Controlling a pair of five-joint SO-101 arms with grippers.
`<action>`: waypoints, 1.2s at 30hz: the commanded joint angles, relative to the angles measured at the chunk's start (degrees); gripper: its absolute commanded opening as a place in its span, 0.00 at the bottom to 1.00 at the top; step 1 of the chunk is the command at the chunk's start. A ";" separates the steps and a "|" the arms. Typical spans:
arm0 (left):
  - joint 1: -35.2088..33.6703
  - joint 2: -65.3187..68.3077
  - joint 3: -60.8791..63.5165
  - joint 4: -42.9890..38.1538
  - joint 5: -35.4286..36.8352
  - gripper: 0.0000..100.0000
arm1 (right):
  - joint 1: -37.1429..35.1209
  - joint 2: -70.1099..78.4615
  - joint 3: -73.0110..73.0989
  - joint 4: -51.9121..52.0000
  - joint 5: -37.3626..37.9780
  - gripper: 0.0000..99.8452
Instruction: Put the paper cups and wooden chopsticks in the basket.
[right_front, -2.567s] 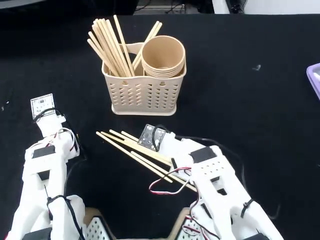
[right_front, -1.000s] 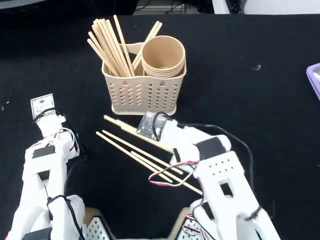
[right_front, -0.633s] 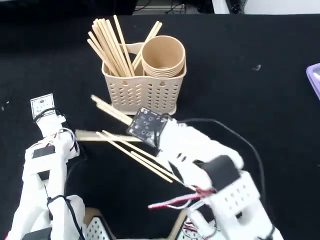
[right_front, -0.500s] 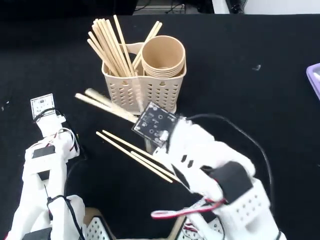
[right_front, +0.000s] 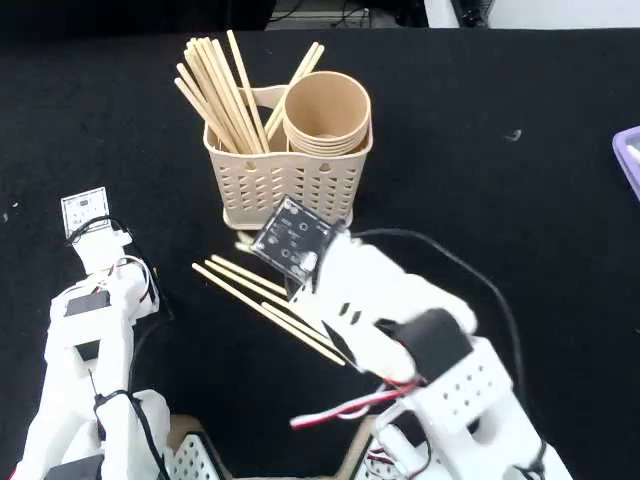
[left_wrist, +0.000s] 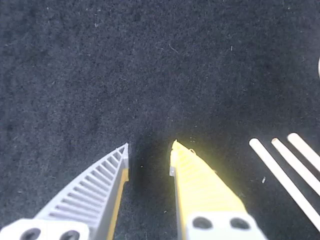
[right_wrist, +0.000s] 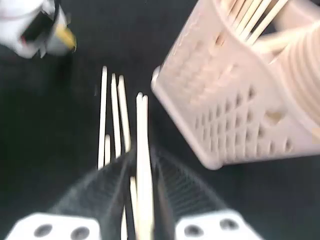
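Where the table (right_front: 520, 250) is seen from above, the basket (right_front: 288, 185) holds stacked cups (right_front: 327, 110) and chopsticks (right_front: 215, 90); loose chopsticks (right_front: 262, 300) lie just before it. Left wrist: the left gripper (left_wrist: 148, 150) stands spread over the table. Right wrist: the right gripper (right_wrist: 142, 165) pinches a pair (right_wrist: 142, 130) beside the basket, near the loose chopsticks.

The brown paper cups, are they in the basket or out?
In. The stacked brown paper cups sit upright inside the beige slotted plastic basket, beside wooden chopsticks standing there.
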 joint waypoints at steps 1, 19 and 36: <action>0.66 -0.26 -0.40 -0.88 0.26 0.14 | -0.70 -1.54 -1.10 -1.14 -0.44 0.01; 0.75 -0.18 -0.40 -0.88 0.26 0.14 | -0.53 -2.15 2.59 2.64 -0.44 0.02; 0.57 -0.09 -0.40 -0.79 0.26 0.14 | 7.21 -2.24 -12.53 15.47 -8.79 0.15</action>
